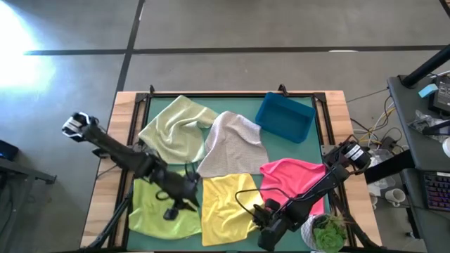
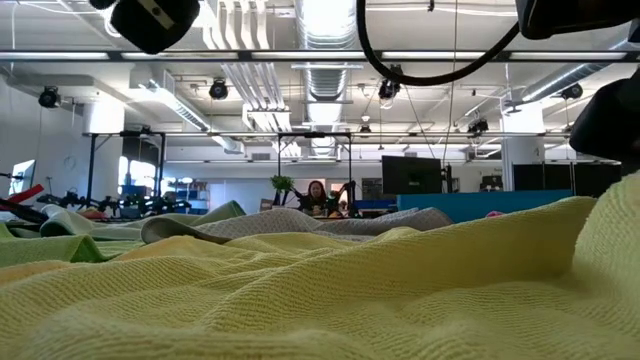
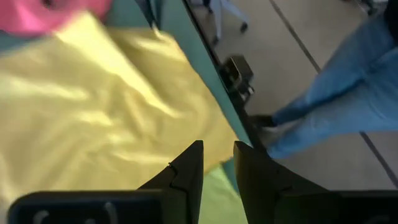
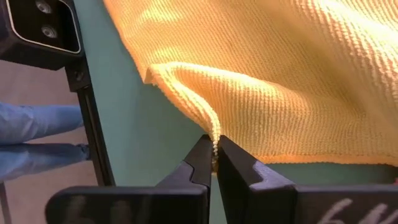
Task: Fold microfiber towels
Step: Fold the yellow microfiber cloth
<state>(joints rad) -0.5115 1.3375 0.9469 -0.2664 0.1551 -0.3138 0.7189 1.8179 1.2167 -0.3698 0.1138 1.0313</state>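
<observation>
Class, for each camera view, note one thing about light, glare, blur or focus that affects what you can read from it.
High view: strong glare whitens the floor at upper left. Low view: the yellow towel fills the foreground, ceiling lamps shine bright. Left wrist view: the yellow towel and hot pink towel are smeared and soft. Right wrist view: sharp weave, and the right gripper pinches a sunlit fold.

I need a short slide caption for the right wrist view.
Right hand shut on a pinched fold of the yellow towel, above the green table mat.
</observation>
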